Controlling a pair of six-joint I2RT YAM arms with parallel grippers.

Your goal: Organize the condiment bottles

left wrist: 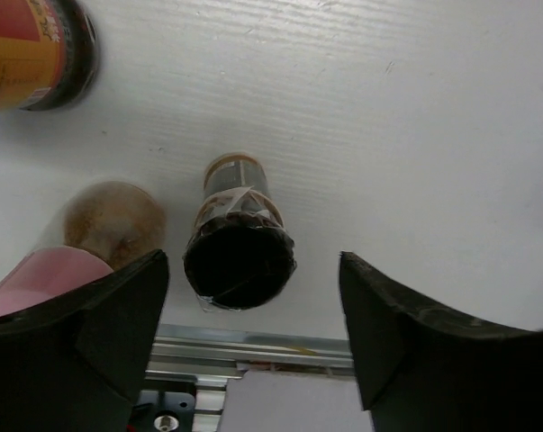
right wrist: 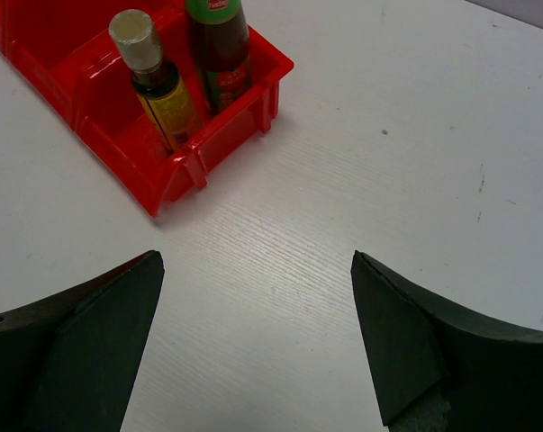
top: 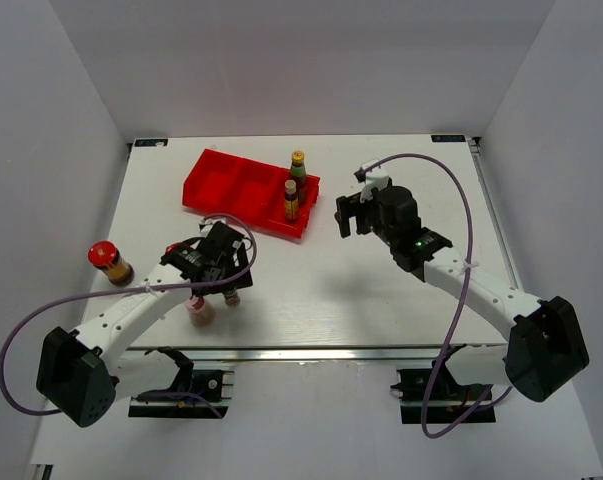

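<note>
the left gripper [left wrist: 251, 270] has its jaws wide and holds nothing; they straddle the dark-capped bottle [left wrist: 239, 261] near the table's front edge, with a gap on each side. the pink-capped bottle [left wrist: 109, 225] stands just outside 1 finger, so an off-centre close could knock it over or tip the dark one. the right gripper [right wrist: 256, 270] is wide open and empty beside the red tray [right wrist: 221, 135], whose end compartment holds 2 bottles.

Glossy plastic tray [top: 221, 178]; matt grained table [top: 381, 300]; film-wrapped dark-capped bottle [left wrist: 239, 261].
</note>
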